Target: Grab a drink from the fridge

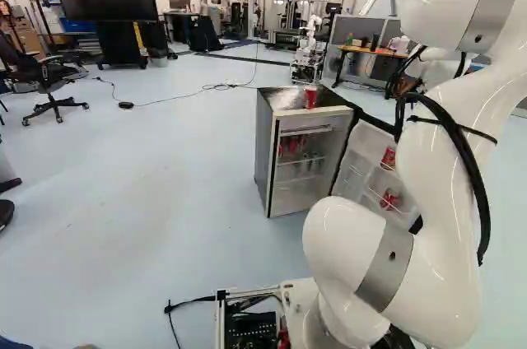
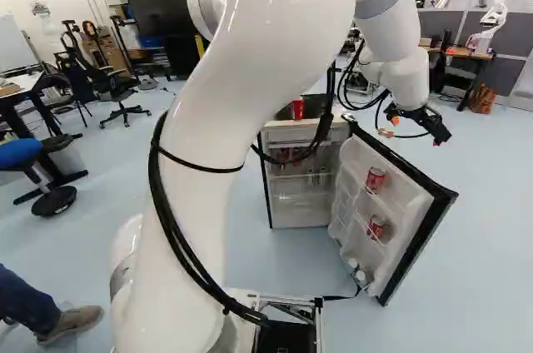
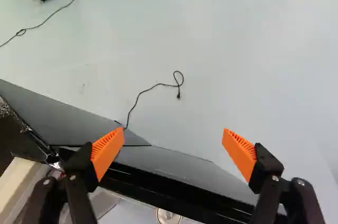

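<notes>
The fridge [image 1: 264, 151] is open, with its door [image 2: 406, 203] wide out, so that part is done. One red can [image 2: 376, 179] sits in the door with a lower can [image 2: 378, 226] under it, more cans [image 1: 292, 144] are inside, and a top can [image 1: 310, 96] stands on the fridge. The jaws are spread with nothing in them, above the door. Grabbing and lifting a drink look left to do.

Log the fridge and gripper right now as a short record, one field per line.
fridge: door standing open
fridge top: one red can
door racks: upper red can, lower red can
inside: red cans on an upper shelf
gripper: open, over the door, holding nothing
drink grasped: no
</notes>
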### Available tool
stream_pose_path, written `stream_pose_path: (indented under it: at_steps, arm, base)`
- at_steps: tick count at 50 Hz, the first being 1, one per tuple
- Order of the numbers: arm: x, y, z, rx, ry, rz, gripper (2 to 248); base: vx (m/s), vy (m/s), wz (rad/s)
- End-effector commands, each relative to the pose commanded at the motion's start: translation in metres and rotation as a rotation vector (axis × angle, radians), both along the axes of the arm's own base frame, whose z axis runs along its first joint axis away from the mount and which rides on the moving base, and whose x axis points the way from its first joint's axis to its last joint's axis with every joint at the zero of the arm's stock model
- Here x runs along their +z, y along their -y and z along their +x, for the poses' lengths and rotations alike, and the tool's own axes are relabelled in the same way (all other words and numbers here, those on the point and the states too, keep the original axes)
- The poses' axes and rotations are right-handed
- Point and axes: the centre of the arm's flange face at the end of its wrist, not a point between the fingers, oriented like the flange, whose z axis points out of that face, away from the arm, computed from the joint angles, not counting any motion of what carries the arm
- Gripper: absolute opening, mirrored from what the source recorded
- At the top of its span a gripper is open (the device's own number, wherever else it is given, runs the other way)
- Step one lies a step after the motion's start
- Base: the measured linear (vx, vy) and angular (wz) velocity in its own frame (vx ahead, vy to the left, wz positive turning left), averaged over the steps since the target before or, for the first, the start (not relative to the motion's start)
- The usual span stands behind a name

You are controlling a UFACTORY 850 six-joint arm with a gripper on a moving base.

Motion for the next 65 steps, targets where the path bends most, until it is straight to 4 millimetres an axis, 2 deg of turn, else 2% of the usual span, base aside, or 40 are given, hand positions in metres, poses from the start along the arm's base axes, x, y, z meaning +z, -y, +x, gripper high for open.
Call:
stream_pose_path:
  at_steps: [18, 39, 65]
  arm:
    - [-0.013, 0.02, -0.007, -0.012, -0.095, 0.133, 247]
    - [-0.042, 0.048, -0.002, -0.027, -0.121, 0.172, 247]
    - [-0.079, 0.057, 0.004, -0.029, -0.146, 0.202, 247]
  base:
    - [0.0, 0.0, 0.0]
    - [0.0, 0.0, 0.0]
    - [0.0, 0.0, 0.0]
